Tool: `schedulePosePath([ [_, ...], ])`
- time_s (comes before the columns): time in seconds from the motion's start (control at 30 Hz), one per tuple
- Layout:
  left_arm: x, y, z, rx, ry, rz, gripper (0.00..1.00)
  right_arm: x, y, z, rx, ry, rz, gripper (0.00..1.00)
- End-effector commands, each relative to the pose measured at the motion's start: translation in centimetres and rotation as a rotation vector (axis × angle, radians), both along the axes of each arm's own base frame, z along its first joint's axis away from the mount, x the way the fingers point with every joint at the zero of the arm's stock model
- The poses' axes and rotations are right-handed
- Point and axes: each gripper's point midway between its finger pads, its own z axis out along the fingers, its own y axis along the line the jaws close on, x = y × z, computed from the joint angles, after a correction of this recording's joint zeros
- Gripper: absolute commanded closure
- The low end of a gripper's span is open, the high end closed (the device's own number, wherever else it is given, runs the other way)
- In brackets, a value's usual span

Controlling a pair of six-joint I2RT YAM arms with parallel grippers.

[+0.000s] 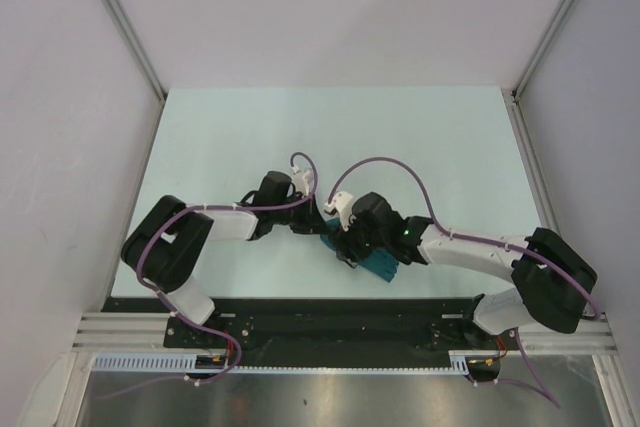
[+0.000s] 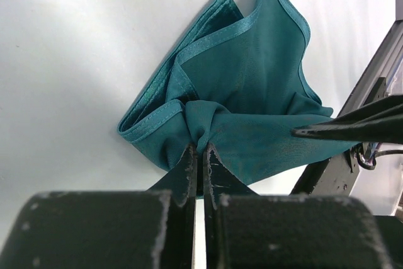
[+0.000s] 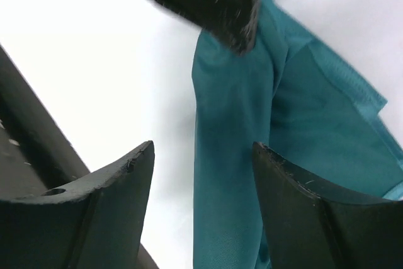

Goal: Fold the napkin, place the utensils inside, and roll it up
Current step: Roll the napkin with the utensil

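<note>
The teal napkin (image 1: pixel 386 265) lies bunched near the table's front edge, mostly under the two wrists. In the left wrist view the napkin (image 2: pixel 252 86) is crumpled with folded hemmed edges. My left gripper (image 2: pixel 200 150) is shut on a gathered pinch of it, and it also shows in the top view (image 1: pixel 320 227). My right gripper (image 3: pixel 203 148) is open, its jaws wide apart, with a band of napkin (image 3: pixel 233 187) between them, not gripped. It sits just right of the left gripper in the top view (image 1: pixel 350 245). The utensils are out of view.
The pale table (image 1: pixel 250 137) is walled by white panels on three sides. A black rail (image 1: pixel 330 312) runs along the near edge, close to the napkin. The right gripper's finger (image 2: pixel 352 127) shows in the left wrist view.
</note>
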Motion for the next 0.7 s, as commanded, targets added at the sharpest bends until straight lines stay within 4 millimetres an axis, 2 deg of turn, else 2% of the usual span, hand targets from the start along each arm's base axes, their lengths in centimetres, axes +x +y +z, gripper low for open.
schedulePosePath([
  [0.0, -0.7, 0.4, -1.5, 0.059, 0.06, 0.0, 1.0, 0.9, -0.7, 0.1, -0.081, -0.152, -0.031, 0.32],
  [0.2, -0.6, 0.3, -1.4, 0.058, 0.06, -0.001, 1.0, -0.1, -0.6, -2.1, -0.111, -0.11, -0.014, 0.33],
  [0.33, -0.6, 0.3, -1.0, 0.047, 0.048, -0.006, 1.0, 0.2, -1.0, -3.9, -0.149, -0.087, -0.041, 0.34],
  [0.43, -0.5, 0.0, -0.6, 0.036, 0.039, -0.014, 0.99, 0.4, -1.0, -4.6, -0.157, -0.066, -0.055, 0.34],
  [0.5, -0.4, -0.1, -0.1, 0.031, 0.032, -0.014, 0.94, 0.6, -1.1, -5.1, -0.169, -0.047, -0.069, 0.36],
  [0.67, 0.7, -0.3, 1.8, 0.019, -0.013, 0.004, 0.69, 0.3, -1.6, -6.5, -0.183, 0.049, -0.096, 0.4],
])
